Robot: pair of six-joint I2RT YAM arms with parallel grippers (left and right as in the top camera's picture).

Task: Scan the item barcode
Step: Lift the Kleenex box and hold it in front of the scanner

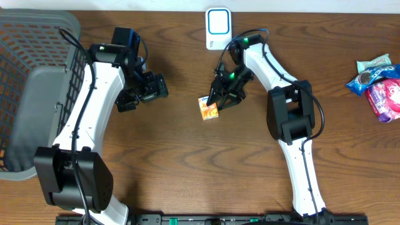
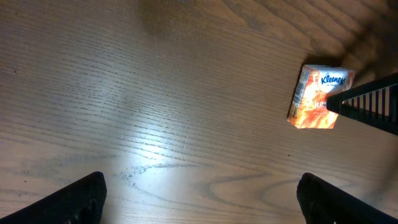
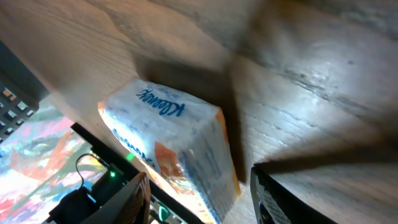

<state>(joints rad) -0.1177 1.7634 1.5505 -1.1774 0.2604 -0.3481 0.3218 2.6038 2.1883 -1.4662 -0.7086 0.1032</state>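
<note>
Kleenex pack (image 1: 208,108) lies on the table (image 1: 187,156), mid-table, below the white scanner (image 1: 218,28) and well apart from it.

Overhead: my right claw (image 1: 223,95) is over the pack's upper-right end. My left claw (image 1: 142,92) hangs off to the left, wide open, holding nothing. Risk: the pack has to reach the scanner with the barcode facing it. I can't see a barcode on any face, so a blind lift could present the wrong side.

Left wrist: pack (image 2: 317,96) sits at the right, logo face up, with one ribbed finger (image 2: 373,102) of my right claw across its right edge. Only that edge is covered. That's a shallow bite, and a soft pack could pivot or slip out on the lift.

Right wrist: pack (image 3: 171,140) sits between my fingers (image 3: 134,199), jaws apart, a sliver of table showing by the right finger. So the right claw is open around it, not clamped. Closing off-centre on a squashy corner could crumple the wrap, skew the pack, maybe crease the code.
</note>
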